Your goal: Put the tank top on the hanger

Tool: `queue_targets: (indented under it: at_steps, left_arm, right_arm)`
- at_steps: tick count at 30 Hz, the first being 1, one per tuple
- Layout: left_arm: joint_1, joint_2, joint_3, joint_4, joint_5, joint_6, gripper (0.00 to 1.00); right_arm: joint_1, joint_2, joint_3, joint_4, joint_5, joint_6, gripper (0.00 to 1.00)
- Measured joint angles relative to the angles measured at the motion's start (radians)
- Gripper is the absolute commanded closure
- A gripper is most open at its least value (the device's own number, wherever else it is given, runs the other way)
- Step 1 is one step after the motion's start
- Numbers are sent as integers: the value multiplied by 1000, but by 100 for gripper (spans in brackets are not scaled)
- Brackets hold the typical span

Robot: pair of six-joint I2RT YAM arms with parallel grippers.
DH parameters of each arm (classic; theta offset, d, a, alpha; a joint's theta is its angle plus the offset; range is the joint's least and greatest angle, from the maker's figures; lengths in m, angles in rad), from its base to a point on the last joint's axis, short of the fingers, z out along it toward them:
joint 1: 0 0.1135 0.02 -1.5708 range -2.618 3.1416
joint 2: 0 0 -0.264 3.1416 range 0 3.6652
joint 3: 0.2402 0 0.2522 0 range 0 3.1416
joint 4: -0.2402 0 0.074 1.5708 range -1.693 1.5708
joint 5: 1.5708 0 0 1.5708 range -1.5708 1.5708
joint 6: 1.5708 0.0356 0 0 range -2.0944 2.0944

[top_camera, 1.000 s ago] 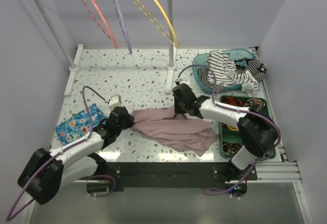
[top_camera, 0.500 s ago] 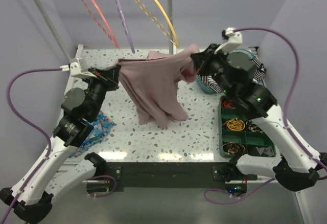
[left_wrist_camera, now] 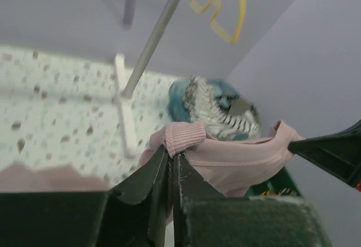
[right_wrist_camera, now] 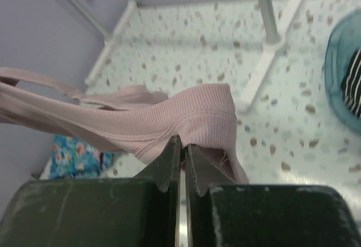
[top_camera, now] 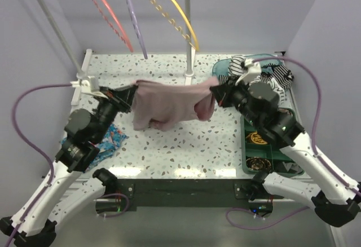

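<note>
Two arms hold one tank top (top_camera: 169, 103) up in the air over the table (top_camera: 186, 145), stretched between them. The left fingers (top_camera: 128, 95) are squeezed tight on one end of the pink cloth. The right fingers (top_camera: 219, 93) are squeezed tight on the other end. The middle sags and looks bunched up.

The hanger (top_camera: 115, 18) hangs high at the back left, well apart from the top. Each pinch holds only a small fold, so the cloth could slip out and drop if the arms pull too hard. The hanger could also swing away when it is bumped. Or the top could catch on the lilac hanger (top_camera: 134, 21) up behind it.

Three hangers hang up there: one coral-pink, one lilac, and one yellow hanger (top_camera: 181, 21). One striped garment (top_camera: 240, 65) lies at the back right. One blue flowery cloth (top_camera: 110, 140) lies on the table.
</note>
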Motion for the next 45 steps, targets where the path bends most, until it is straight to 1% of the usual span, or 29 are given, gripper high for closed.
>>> queue_targets:
  at_steps: [1, 2, 3, 4, 5, 6, 7, 8, 9, 10, 11, 15, 18, 21, 25, 28, 31, 35, 39, 41, 45]
  left_arm:
    - [0, -35, -82, -18, 8, -21, 64]
    - [0, -64, -169, -31, 17, -42, 58]
    - [0, -92, -254, -49, 23, -67, 50]
    - [0, -115, -316, -74, 31, -85, 37]
    - [0, -139, -385, -100, 40, -111, 33]
    - [0, -158, -439, -131, 48, -132, 30]
    - [0, -173, -476, -166, 53, -153, 26]
    - [0, -181, -492, -197, 54, -171, 26]
    - [0, -183, -494, -215, 51, -182, 24]
    - [0, -177, -487, -220, 43, -191, 20]
    - [0, -169, -471, -230, 33, -200, 19]
    - [0, -52, -319, -283, -18, -210, 18]
    - [0, 46, -190, -324, -58, -205, 19]
    - [0, 56, -141, -356, -78, -186, 20]
    - [0, 9, -74, -406, -127, -150, 20]
    - [0, 51, 99, -450, -205, -109, 20]
    - [0, 153, 312, -442, -296, -57, 19]
    - [0, 296, 529, -419, -410, 24, 20]
    - [4, 476, 744, -398, -515, 129, 20]
    - [19, 561, 822, -390, -547, 174, 20]
    - [99, 739, 979, -403, -562, 238, 21]
  right_arm:
    - [0, -29, -103, 19, -21, 27, 88]
    - [0, -50, -209, 50, -45, 51, 76]
    - [0, -72, -323, 93, -69, 83, 67]
    - [1, -84, -422, 116, -91, 115, 61]
    - [5, -89, -525, 140, -109, 145, 54]
    - [9, -88, -619, 156, -124, 174, 51]
    - [17, -83, -694, 157, -137, 202, 43]
    - [26, -80, -751, 153, -143, 225, 40]
    - [33, -80, -786, 150, -147, 243, 37]
    - [42, -87, -811, 139, -147, 260, 33]
    - [50, -101, -818, 128, -145, 275, 31]
    - [60, -216, -795, 103, -100, 299, 30]
    - [60, -308, -755, 70, -44, 304, 29]
    - [60, -367, -735, 51, -3, 301, 29]
    - [60, -359, -692, 19, 28, 278, 29]
    - [60, -317, -660, 17, 34, 258, 29]
    - [60, -279, -653, 27, 32, 245, 29]
    - [60, -235, -653, 36, 14, 234, 29]
    - [60, -222, -653, 43, 6, 227, 29]
    - [60, -219, -653, 43, 1, 225, 29]
    - [60, -219, -650, 42, -11, 216, 29]
